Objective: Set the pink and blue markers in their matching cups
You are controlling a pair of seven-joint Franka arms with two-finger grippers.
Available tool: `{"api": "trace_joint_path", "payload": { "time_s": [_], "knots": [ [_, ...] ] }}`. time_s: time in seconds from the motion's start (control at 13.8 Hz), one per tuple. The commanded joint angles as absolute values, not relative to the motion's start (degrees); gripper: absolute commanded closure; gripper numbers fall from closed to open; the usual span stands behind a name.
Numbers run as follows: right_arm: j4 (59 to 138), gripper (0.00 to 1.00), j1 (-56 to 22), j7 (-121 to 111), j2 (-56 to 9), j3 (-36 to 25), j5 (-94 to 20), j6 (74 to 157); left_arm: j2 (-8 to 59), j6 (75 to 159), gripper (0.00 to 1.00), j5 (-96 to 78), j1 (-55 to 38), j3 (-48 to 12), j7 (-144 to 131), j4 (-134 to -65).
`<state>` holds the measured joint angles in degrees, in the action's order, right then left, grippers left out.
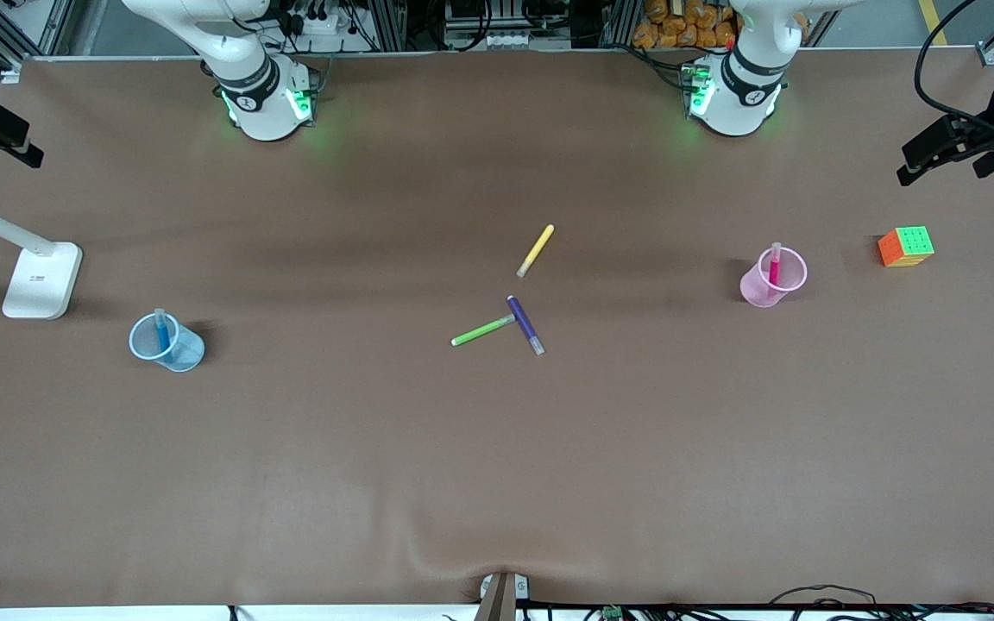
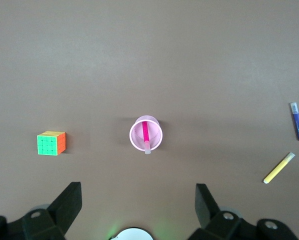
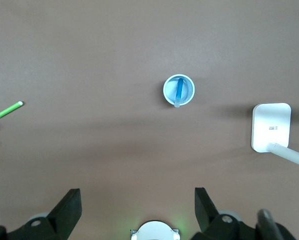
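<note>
The pink marker (image 1: 774, 266) stands in the pale pink cup (image 1: 784, 285) toward the left arm's end of the table; both show in the left wrist view, marker (image 2: 146, 135) in cup (image 2: 154, 145). The blue marker (image 1: 161, 330) stands in the light blue cup (image 1: 178, 352) toward the right arm's end; the right wrist view shows this marker (image 3: 179, 91) in its cup (image 3: 187, 98). My left gripper (image 2: 138, 200) is open and empty, high above the table near its base. My right gripper (image 3: 138, 202) is open and empty, high near its base. Both hands show in the front view.
A yellow marker (image 1: 536, 250), a green marker (image 1: 482, 330) and a purple marker (image 1: 525, 324) lie at the table's middle. A colour cube (image 1: 905, 247) sits beside the pink cup toward the left arm's end. A white lamp base (image 1: 41, 279) stands near the blue cup.
</note>
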<state>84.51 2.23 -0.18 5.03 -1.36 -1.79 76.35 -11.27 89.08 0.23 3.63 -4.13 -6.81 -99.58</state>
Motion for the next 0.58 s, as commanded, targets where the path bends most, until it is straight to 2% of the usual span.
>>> {"api": "trace_joint_path", "payload": {
  "time_s": [0.0,0.51],
  "knots": [
    [83.14,0.00,3.16,0.00,4.39,-0.97,-2.81,75.41,-11.60,87.02,0.00,1.32,2.90,-3.69,-7.29,-98.44],
    [83.14,0.00,3.16,0.00,4.39,-0.97,-2.81,75.41,-11.60,86.31,0.00,1.32,2.81,-3.69,-7.21,-98.09]
  ]
}}
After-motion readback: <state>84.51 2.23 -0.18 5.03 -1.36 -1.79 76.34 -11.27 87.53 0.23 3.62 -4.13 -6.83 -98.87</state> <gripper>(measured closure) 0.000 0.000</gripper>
